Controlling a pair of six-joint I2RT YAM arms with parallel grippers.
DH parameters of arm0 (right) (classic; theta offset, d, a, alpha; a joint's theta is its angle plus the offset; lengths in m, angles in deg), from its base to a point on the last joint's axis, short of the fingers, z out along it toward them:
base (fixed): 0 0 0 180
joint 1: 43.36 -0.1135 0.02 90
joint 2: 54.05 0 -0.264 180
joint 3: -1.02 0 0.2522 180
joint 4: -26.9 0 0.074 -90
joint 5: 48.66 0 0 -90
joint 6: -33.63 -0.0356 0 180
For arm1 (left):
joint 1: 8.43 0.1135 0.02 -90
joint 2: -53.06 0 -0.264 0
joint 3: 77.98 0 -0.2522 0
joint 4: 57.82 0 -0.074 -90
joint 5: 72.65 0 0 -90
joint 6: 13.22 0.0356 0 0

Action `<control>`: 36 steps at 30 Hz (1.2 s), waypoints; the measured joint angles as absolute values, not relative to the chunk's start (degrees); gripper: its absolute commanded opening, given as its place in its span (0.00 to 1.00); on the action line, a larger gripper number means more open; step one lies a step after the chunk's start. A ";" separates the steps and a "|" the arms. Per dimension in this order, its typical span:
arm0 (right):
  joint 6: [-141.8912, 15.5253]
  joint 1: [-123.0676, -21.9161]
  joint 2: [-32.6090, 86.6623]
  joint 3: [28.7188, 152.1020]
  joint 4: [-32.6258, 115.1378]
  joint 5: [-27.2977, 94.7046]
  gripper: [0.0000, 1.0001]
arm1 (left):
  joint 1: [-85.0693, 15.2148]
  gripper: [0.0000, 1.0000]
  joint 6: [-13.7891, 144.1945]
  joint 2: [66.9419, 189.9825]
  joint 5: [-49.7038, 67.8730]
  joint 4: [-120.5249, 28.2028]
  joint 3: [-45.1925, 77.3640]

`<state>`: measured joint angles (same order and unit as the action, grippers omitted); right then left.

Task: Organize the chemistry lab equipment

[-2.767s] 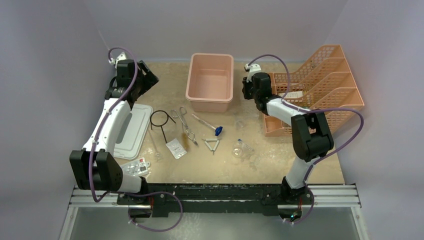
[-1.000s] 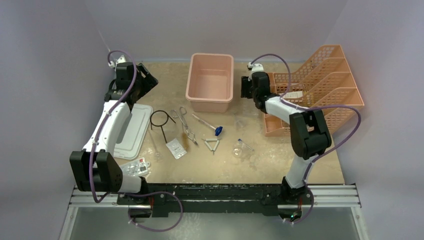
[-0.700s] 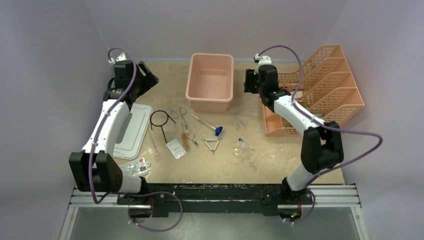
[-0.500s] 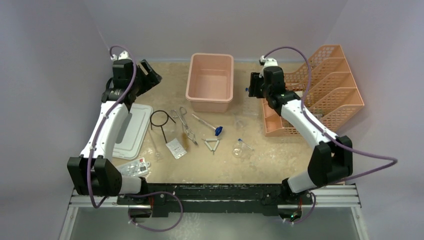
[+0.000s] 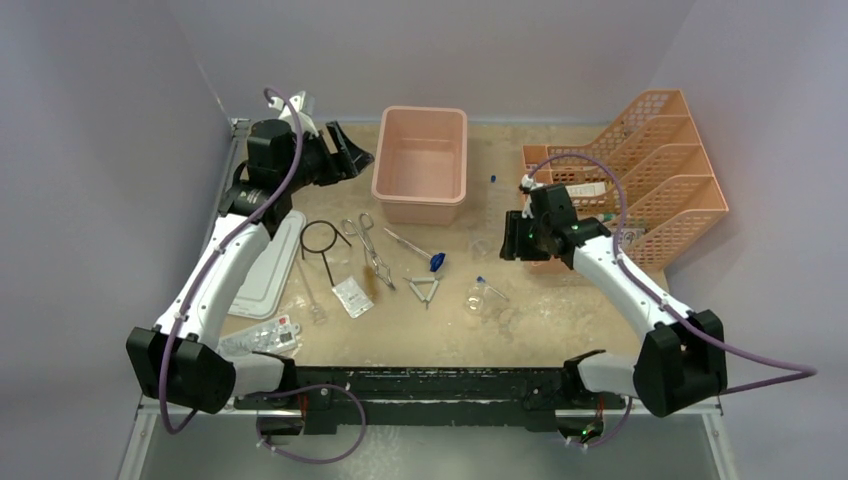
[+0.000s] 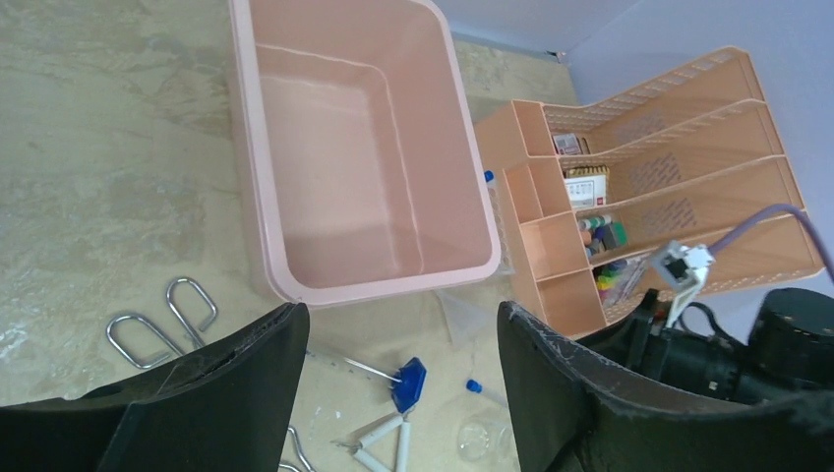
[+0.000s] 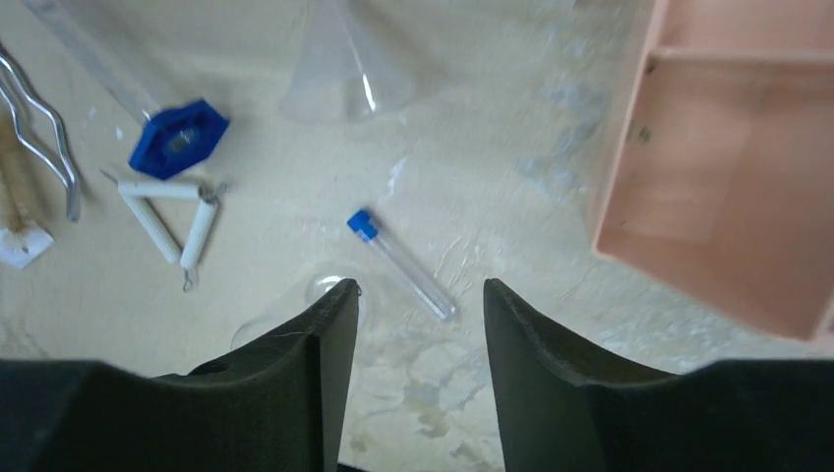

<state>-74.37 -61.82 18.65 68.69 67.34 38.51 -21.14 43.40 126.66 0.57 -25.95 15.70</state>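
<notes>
The loose equipment lies mid-table: black wire ring, metal tongs, blue-tipped rod, wire triangle, white packet, clear funnel, blue-capped test tube and a clear flask. My left gripper is open and empty, raised beside the tub's left wall; its view shows the rod's blue tip below. My right gripper is open and empty above the test tube, with the funnel ahead and the flask under its left finger.
The pink tub stands empty at the back centre. Its white lid lies at the left, with more packets near the front edge. The orange racks stand at the right, holding small items. A small blue-capped item lies between tub and racks.
My left gripper has swung right to the tub's left side. My right arm has left the back by the racks and come forward over the test tube and flask.
</notes>
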 measured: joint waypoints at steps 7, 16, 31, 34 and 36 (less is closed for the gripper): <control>-78.04 -64.73 21.12 64.82 68.28 37.05 0.42 | -21.60 0.68 42.92 125.89 -1.05 -27.44 17.43; -79.48 -68.29 28.90 63.03 66.68 37.77 0.44 | -21.75 0.68 42.85 124.89 -1.57 -28.35 17.73; -79.22 -70.76 34.83 63.22 63.45 40.98 0.35 | -21.75 0.68 41.89 123.97 -1.48 -28.59 17.73; -79.22 -71.09 35.11 63.40 63.45 42.47 0.30 | -21.75 0.68 41.89 123.82 -1.42 -28.59 17.76; -79.24 -71.16 35.31 63.59 63.40 43.30 0.30 | -21.75 0.68 41.89 123.73 -1.35 -28.59 17.76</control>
<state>-79.24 -71.16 35.31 63.59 63.40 43.30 -21.75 41.89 123.73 -1.35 -28.59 17.76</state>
